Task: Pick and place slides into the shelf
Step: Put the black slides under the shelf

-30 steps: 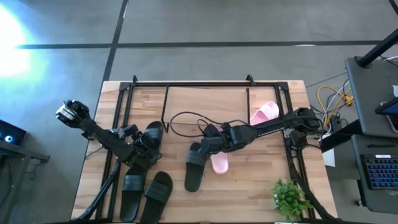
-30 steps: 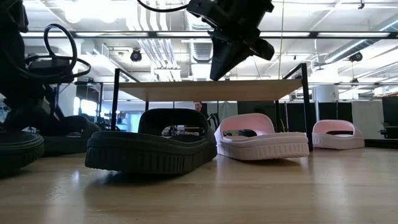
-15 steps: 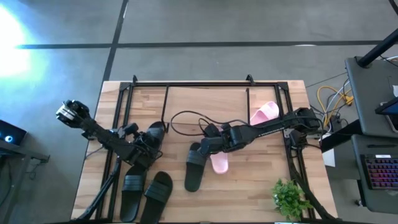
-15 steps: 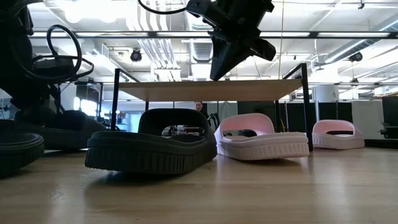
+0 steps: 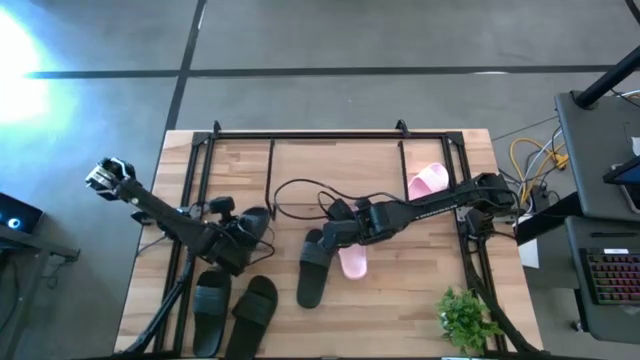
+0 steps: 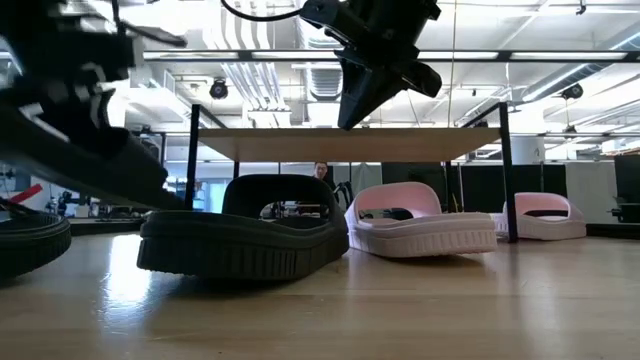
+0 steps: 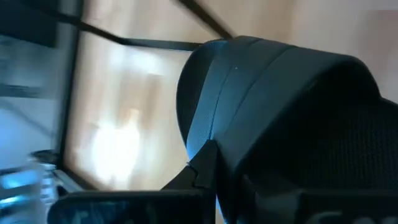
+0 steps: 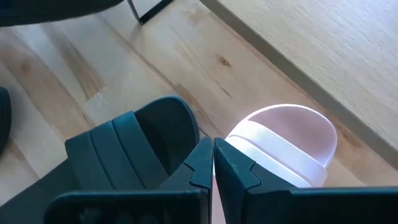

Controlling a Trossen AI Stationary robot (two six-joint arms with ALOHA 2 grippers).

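Note:
My left gripper (image 5: 238, 238) is shut on a black slide (image 5: 256, 222) at the table's left, held up off the wood; the low view shows this slide (image 6: 90, 165) tilted and blurred. My right gripper (image 5: 333, 237) hangs shut above the table's middle, over the gap between a black slide (image 5: 312, 265) and a pink slide (image 5: 353, 262), both flat on their soles. Two more black slides (image 5: 235, 305) lie at the near left. Another pink slide (image 5: 428, 182) lies beside the shelf (image 5: 335, 165), which stands on thin black legs at the far middle. My left gripper has the black slide by its wide strap (image 7: 261, 106), at the strap's edge next to the fingers (image 7: 202, 171). The fingers slant downward from the table's left. Where the pads meet is hidden by the strap. The slide is lifted clear of the table and tilted.
Black cables (image 5: 300, 192) loop over the table in front of the shelf. A small green plant (image 5: 462, 316) stands at the near right corner. Black frame rails (image 5: 190, 160) run along the table's left, right and far sides. Bare wood lies at the near middle.
My left gripper has shut on the black slide, then risen and rolled, taking the slide clear of the table and tipping it. The shelf's legs have shifted a little toward the table's right.

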